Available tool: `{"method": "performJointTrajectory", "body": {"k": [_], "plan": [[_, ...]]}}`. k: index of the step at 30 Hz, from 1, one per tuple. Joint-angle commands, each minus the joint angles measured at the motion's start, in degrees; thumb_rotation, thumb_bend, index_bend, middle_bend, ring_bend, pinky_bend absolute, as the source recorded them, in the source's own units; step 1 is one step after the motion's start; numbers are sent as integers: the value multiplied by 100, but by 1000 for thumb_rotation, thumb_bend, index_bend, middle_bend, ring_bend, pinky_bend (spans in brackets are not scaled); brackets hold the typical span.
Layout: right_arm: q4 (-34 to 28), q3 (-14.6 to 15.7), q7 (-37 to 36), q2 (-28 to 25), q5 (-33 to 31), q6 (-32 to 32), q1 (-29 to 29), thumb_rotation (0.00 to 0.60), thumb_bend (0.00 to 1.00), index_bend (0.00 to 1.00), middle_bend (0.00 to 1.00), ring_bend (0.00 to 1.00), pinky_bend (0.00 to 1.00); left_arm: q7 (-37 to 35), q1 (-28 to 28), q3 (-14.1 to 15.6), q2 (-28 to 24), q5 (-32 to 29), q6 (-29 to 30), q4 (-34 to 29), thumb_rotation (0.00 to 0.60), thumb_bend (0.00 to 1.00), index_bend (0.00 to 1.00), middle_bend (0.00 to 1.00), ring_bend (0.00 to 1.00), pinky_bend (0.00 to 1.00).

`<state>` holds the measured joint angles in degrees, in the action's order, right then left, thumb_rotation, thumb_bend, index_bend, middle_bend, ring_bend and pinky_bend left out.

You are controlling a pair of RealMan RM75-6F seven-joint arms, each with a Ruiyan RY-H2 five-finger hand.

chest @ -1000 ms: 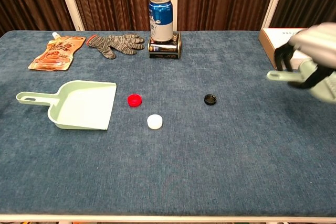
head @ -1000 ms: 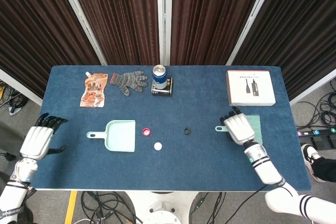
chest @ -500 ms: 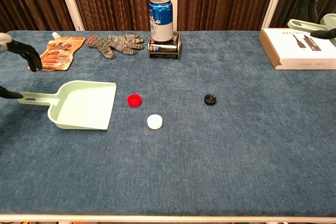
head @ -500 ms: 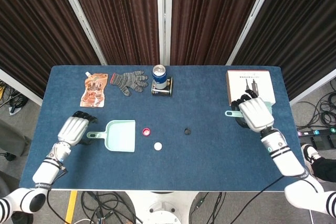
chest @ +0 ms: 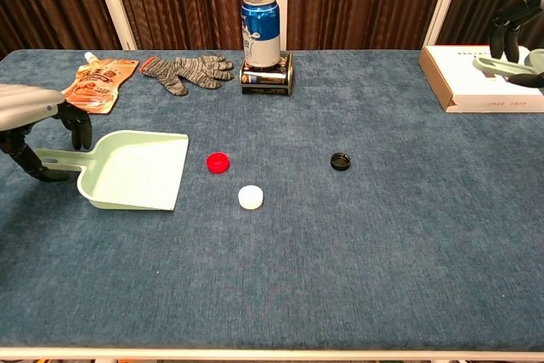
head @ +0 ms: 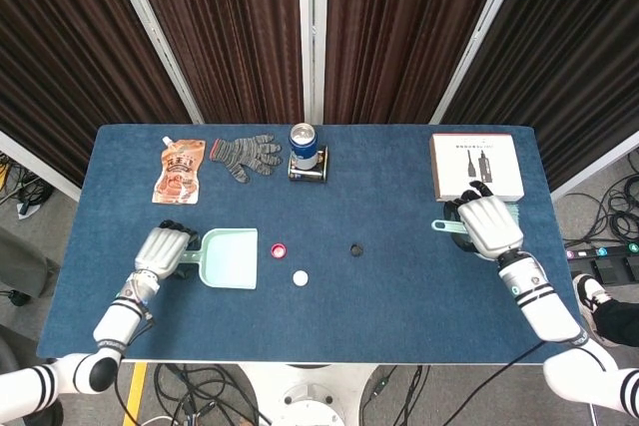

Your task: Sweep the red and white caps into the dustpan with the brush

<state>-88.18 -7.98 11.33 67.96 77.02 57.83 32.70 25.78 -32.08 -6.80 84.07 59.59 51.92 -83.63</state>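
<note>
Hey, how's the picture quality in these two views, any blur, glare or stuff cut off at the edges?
Head view: even light, sharp, soft shadows only; both hands fully in frame. Chest view: also sharp, a small glint on the blue can; the left hand on the dustpan handle and the right hand holding the brush are cut by the frame edges.

Dark brown curtains hang behind the blue-topped table.

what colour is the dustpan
Pale mint green; the dustpan shows best in the chest view.
</note>
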Motion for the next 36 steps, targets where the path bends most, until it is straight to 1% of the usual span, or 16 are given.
{"method": "performJointTrajectory", "body": {"k": [1,6,12,18,20,24,29,32,36], "plan": [[13,20,-9,6,-9,-7,-6,600,469,716,636,324,154,56,-34,25,86,-90,76,67,600,222,440,423,289,212],[52,52,-21,40,-19,-39,8,600,469,717,637,324,153,153,-81,67,145,-196,114,155,600,226,447,430,293,214],[94,77,-32,72,-39,-79,26,600,469,717,636,324,151,212,-143,91,211,-231,163,263,600,245,488,462,315,227],[128,119,-84,128,-20,-118,41,600,469,722,637,326,151,150,-196,122,276,-121,188,390,600,288,569,536,380,242],[131,136,-153,149,7,-149,53,600,469,724,638,327,151,136,-228,133,257,-87,148,395,600,295,577,544,387,242],[142,171,-515,219,122,-301,126,600,468,726,640,330,150,174,-343,167,182,43,49,392,600,305,577,544,388,242],[298,197,-809,463,435,-286,243,600,475,735,647,335,151,328,-513,189,49,62,-123,334,600,314,577,544,388,242],[440,230,-1154,684,660,-316,349,600,510,740,652,336,150,444,-621,172,-97,-65,-252,182,600,324,577,544,388,242],[807,261,-1759,1039,998,-357,555,600,514,747,655,336,151,624,-842,163,-331,-368,-577,-14,600,335,574,545,388,242]]}}
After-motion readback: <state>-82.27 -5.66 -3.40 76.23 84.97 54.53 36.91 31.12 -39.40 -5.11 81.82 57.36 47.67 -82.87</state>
